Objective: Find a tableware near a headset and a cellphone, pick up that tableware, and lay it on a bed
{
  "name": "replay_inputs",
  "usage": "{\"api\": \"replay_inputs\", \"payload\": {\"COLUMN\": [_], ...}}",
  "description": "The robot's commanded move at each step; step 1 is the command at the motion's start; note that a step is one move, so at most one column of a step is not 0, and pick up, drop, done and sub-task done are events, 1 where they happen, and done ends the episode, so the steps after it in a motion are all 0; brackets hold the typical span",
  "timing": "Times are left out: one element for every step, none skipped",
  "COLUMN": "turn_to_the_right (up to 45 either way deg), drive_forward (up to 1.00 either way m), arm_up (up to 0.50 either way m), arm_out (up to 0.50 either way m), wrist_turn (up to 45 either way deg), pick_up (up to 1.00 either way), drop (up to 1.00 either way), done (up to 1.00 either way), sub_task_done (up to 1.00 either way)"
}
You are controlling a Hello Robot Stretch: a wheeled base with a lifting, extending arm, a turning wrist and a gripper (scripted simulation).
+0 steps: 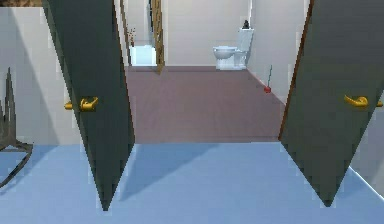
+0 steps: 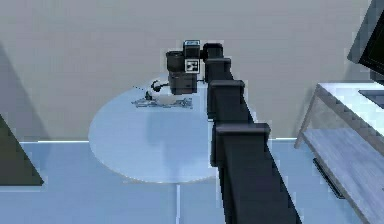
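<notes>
No text, number, brand or sign can be read. The two white squares (image 2: 190, 60) at the far end of the arm (image 2: 238, 140) bear black marks, but these cannot be made out as letters or digits.
</notes>
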Motion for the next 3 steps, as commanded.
{"api": "replay_inputs", "payload": {"turn_to_the_right": [0.0,0.0,0.0], "drive_forward": [0.0,0.0,0.0], "arm_up": [0.0,0.0,0.0], "arm_out": [0.0,0.0,0.0], "wrist_turn": [-45.0,-45.0,-27.0], "pick_up": [0.0,0.0,0.0], "drop": [0.0,0.0,0.0], "done": [0.0,0.0,0.0], "sub_task_done": [0.0,0.0,0.0]}}
